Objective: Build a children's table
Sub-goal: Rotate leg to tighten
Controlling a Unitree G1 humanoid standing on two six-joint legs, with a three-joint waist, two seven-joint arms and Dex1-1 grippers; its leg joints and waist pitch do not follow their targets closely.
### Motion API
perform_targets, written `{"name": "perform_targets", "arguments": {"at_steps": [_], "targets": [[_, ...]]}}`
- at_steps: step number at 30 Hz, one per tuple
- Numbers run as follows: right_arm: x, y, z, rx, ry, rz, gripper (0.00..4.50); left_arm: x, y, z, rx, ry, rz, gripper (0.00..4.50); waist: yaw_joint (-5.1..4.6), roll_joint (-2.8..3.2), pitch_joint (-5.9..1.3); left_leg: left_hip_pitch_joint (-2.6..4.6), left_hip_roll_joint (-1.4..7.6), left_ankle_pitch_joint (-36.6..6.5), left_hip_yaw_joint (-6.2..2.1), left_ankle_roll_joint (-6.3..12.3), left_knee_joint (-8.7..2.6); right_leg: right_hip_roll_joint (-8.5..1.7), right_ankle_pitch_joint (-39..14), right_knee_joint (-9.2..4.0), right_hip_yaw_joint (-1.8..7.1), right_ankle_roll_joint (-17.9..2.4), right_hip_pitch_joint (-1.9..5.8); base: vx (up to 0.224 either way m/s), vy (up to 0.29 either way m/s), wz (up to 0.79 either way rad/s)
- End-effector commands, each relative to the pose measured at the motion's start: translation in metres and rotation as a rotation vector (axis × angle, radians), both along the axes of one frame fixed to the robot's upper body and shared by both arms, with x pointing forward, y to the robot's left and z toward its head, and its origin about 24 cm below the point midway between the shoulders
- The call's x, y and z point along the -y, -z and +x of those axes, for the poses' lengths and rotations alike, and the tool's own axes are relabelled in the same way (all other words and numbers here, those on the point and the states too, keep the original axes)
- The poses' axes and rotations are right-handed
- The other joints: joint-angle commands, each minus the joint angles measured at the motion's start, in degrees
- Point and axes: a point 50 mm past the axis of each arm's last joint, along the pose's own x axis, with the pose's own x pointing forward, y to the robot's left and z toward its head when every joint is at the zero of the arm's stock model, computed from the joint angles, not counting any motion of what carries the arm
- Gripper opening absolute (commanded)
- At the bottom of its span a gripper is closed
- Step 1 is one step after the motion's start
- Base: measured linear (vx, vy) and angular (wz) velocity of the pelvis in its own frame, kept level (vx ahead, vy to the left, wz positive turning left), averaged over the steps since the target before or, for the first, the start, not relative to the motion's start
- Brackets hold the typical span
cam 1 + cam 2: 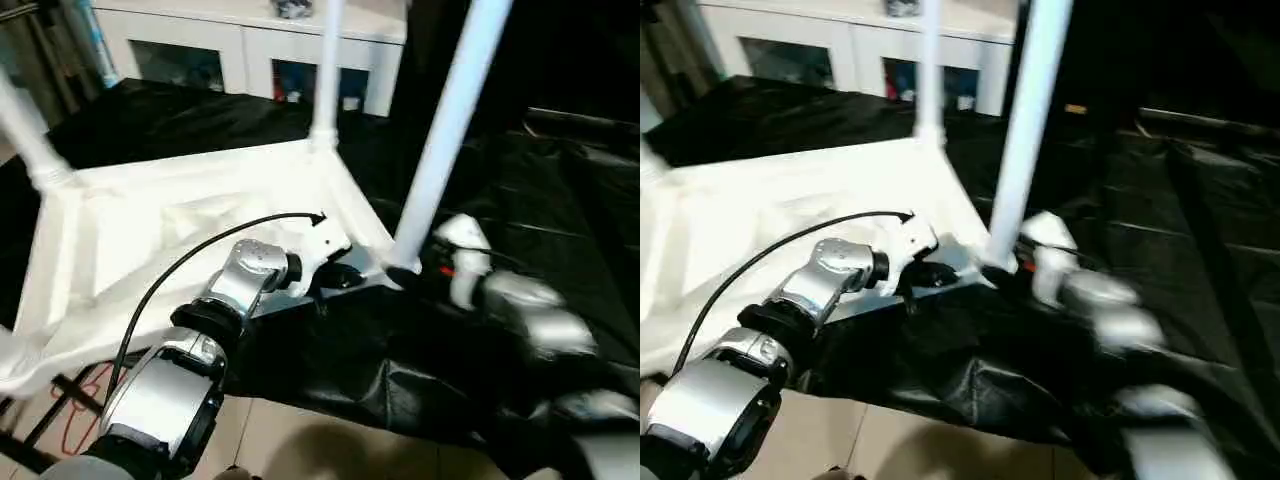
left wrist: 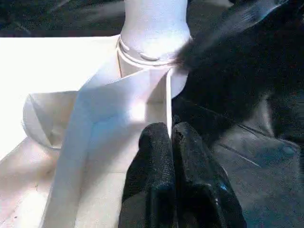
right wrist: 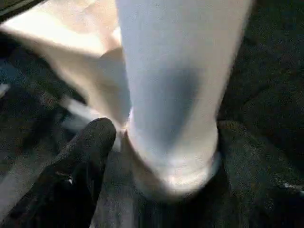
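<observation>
The children's table point(image 1: 180, 240) lies upside down on black sheeting point(image 1: 520, 200), ribbed underside up, so the corner sockets face upward to take legs. Three legs stand in sockets: far one point(image 1: 326, 70), near-right one point(image 1: 450, 120), and one at the left edge point(image 1: 25, 130). The left gripper point(image 2: 170, 137) has its fingers nearly closed, pinching the thin rim wall beside the near-right socket, likely bracing the top so it does not slide. The right gripper point(image 3: 156, 142) sits at the base of the near-right leg, one finger point(image 3: 90, 142) on each side; it straddles the leg with jaws spread, though a loose hold cannot be ruled out. A white cabinet point(image 1: 250, 45) stands behind.
</observation>
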Motion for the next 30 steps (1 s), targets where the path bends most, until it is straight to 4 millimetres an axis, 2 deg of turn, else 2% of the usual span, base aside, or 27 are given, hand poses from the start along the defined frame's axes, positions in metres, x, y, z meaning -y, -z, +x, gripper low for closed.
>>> {"name": "perform_targets", "arguments": {"at_steps": [1,4,5,6,8,12,14,22,29,30], "targets": [[0.003,0.002,-0.008,-0.050,-0.076,0.008,3.72,0.004,-0.011,0.001,0.045,0.053,-0.023,0.00,0.01,-0.16,-3.50,0.66,2.06,-12.35,-0.83,4.88,-3.61,-3.56,-10.43,-4.67,3.03,-12.81,3.28,0.000,0.000,0.00],[0.009,-0.002,-0.012,-0.056,-0.102,0.015,3.72,0.002,-0.010,-0.001,0.033,0.087,-0.025,0.00,0.18,-0.26,-3.67,0.54,2.06,-11.40,-0.85,4.90,-3.44,-3.70,-10.53,-4.58,2.96,-12.89,3.25,0.000,0.000,0.00],[0.011,-0.004,-0.016,-0.063,-0.136,0.021,3.72,0.001,-0.010,-0.003,0.024,0.113,-0.025,0.00,0.18,-0.01,-3.66,0.58,2.05,-11.36,-0.88,4.89,-3.44,-3.64,-10.31,-4.52,2.95,-13.01,3.21,0.000,0.000,0.00],[0.012,-0.005,-0.018,-0.066,-0.153,0.024,3.72,0.000,-0.009,-0.004,0.020,0.123,-0.023,0.00,0.21,-0.24,-3.73,0.52,2.11,-10.84,-0.88,5.26,-3.38,-3.61,-9.27,-4.40,2.94,-13.20,3.26,0.000,0.000,0.00],[0.012,-0.006,-0.020,-0.064,-0.167,0.023,3.72,-0.001,-0.009,-0.005,0.015,0.140,-0.020,0.00,0.28,-0.23,-3.67,0.36,2.05,-10.13,-0.84,5.75,-3.32,-3.56,-8.60,-4.34,2.90,-13.39,3.20,0.000,0.000,0.00],[0.013,-0.008,-0.017,-0.027,-0.134,0.007,3.72,-0.004,-0.008,-0.008,0.002,0.185,-0.021,0.00,0.21,-0.10,-3.65,0.55,2.18,-10.73,-0.90,4.94,-3.47,-3.71,-10.40,-4.45,2.88,-13.35,3.01,0.000,0.000,0.00],[0.011,-0.009,-0.016,-0.025,-0.141,0.010,3.72,-0.005,-0.008,-0.009,0.000,0.197,-0.022,0.00,0.38,-0.06,-3.64,0.70,2.20,-11.17,-0.85,4.60,-3.46,-3.68,-10.59,-4.46,2.94,-13.47,2.95,0.000,0.000,0.00],[-0.002,-0.012,-0.013,-0.009,-0.169,0.031,3.72,-0.006,-0.008,-0.013,-0.010,0.236,-0.021,0.00,0.38,0.05,-3.70,0.57,2.22,-10.36,-0.91,4.55,-3.51,-3.65,-8.47,-4.17,2.93,-13.71,3.10,0.000,0.000,0.00],[-0.013,-0.012,-0.009,-0.004,-0.192,0.050,3.72,-0.007,-0.007,-0.015,-0.019,0.253,-0.017,0.00,0.30,0.08,-3.70,0.62,2.28,-11.09,-0.96,3.93,-3.59,-3.75,-9.89,-4.17,2.95,-13.52,3.04,0.000,0.000,0.00],[-0.014,-0.012,-0.008,-0.005,-0.197,0.049,3.55,-0.007,-0.007,-0.015,-0.019,0.253,-0.017,0.00,0.34,0.12,-3.67,0.72,2.30,-11.19,-0.92,3.89,-3.60,-3.75,-9.94,-4.24,2.98,-13.51,2.94,0.000,0.000,0.00]]}}
